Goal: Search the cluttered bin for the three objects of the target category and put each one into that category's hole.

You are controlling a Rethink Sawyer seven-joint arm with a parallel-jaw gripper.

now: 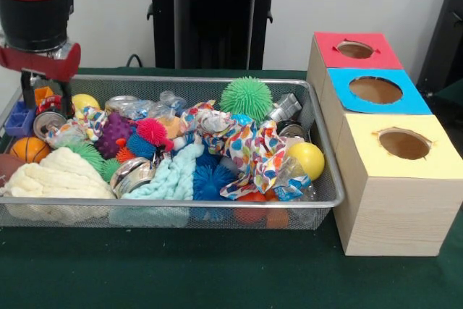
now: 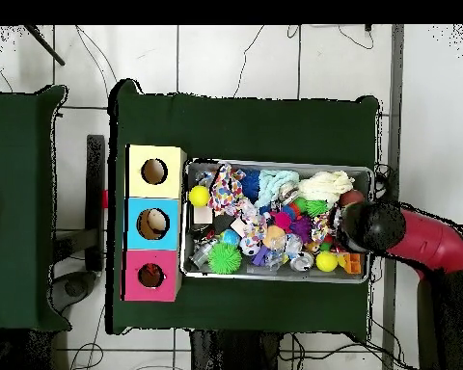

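Note:
A wire mesh bin (image 1: 327,179) (image 2: 279,165) holds mixed clutter: a green spiky ball (image 1: 246,98), a yellow ball (image 1: 307,159) (image 2: 199,196), a small basketball (image 1: 29,149), a purple knobbly ball (image 1: 113,134), a pink spiky ball (image 1: 152,132), metal cans (image 1: 49,122) and a patterned cloth (image 1: 242,146). Beside the bin stands a row of boxes with round holes: red (image 1: 354,50) (image 2: 151,276), blue (image 1: 375,90) (image 2: 153,224), yellow (image 1: 404,144) (image 2: 154,171). My gripper (image 1: 45,103) hangs open over the bin's end farthest from the boxes, at a red can in front of an orange block (image 1: 43,95). In the overhead view the block shows beside the arm's head (image 2: 370,228).
Cream knit fabric (image 1: 58,175) and pale blue yarn (image 1: 173,175) lie along the bin's front wall. A blue plastic piece (image 1: 19,117) leans at the bin's end under the arm. Green cloth (image 1: 217,265) covers the table.

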